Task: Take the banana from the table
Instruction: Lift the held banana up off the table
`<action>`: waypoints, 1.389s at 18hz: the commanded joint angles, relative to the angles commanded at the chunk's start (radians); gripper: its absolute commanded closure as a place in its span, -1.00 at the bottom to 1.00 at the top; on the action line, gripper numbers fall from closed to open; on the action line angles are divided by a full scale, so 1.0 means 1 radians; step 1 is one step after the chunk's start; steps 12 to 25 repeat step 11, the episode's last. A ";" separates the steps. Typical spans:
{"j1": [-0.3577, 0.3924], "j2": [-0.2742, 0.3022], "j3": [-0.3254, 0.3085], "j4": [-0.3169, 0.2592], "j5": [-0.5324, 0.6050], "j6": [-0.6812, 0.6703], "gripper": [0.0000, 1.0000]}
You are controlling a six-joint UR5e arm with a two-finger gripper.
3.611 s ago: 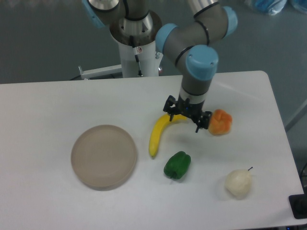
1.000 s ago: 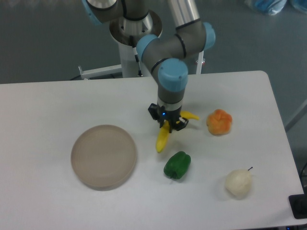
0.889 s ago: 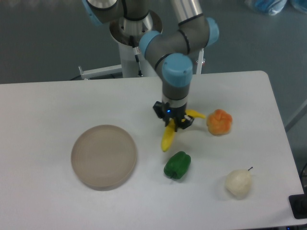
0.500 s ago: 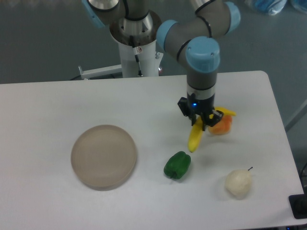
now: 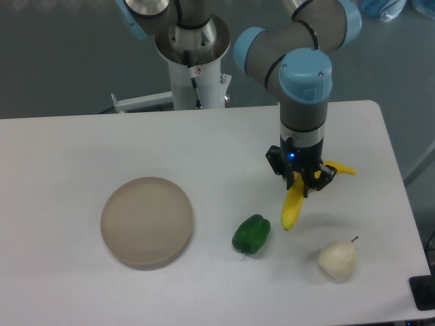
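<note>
Camera view: claw (image 5: 302, 183) pinching the banana (image 5: 293, 205), lifted clear of the tabletop (image 5: 81, 156) toward its right edge. Green pepper (image 5: 251, 233) and pale pear (image 5: 338, 259) lying near the front edge.

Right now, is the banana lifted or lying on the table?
Lifted: the pincer is shut on the banana, which hangs tilted over the table.

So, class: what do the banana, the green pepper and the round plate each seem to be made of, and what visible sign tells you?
The banana looks like smooth plastic: even bright yellow, no blemishes. The green pepper also seems plastic, with a uniform colour and a slight sheen. The round plate appears matte beige, perhaps plastic or ceramic; the picture cannot settle which.
</note>
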 joint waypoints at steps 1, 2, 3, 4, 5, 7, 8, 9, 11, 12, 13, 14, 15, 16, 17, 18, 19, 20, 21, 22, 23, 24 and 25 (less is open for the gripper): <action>-0.002 -0.005 0.008 -0.011 0.000 0.000 0.53; -0.002 -0.008 0.012 -0.012 0.000 0.000 0.53; -0.003 -0.009 0.009 -0.009 0.000 0.000 0.53; -0.003 -0.009 0.008 -0.006 0.002 0.000 0.53; -0.003 -0.011 0.012 -0.005 0.002 0.000 0.53; -0.003 -0.014 0.012 0.000 0.002 0.000 0.53; -0.003 -0.015 0.009 0.001 0.002 0.000 0.53; -0.003 -0.015 0.003 0.003 0.002 0.000 0.53; -0.003 -0.015 0.002 0.004 0.002 0.000 0.53; -0.003 -0.015 0.002 0.004 0.002 0.000 0.53; -0.003 -0.015 0.002 0.004 0.002 0.000 0.53; -0.003 -0.015 0.002 0.004 0.002 0.000 0.53; -0.003 -0.015 0.002 0.004 0.002 0.000 0.53; -0.003 -0.015 0.002 0.004 0.002 0.000 0.53; -0.003 -0.015 0.002 0.004 0.002 0.000 0.53; -0.003 -0.015 0.002 0.004 0.002 0.000 0.53; -0.003 -0.015 0.002 0.004 0.002 0.000 0.53; -0.003 -0.015 0.002 0.004 0.002 0.000 0.53; -0.003 -0.015 0.002 0.004 0.002 0.000 0.53; -0.003 -0.015 0.002 0.004 0.002 0.000 0.53; -0.003 -0.015 0.002 0.004 0.002 0.000 0.53; -0.003 -0.015 0.002 0.004 0.002 0.000 0.53; -0.003 -0.015 0.002 0.004 0.002 0.000 0.53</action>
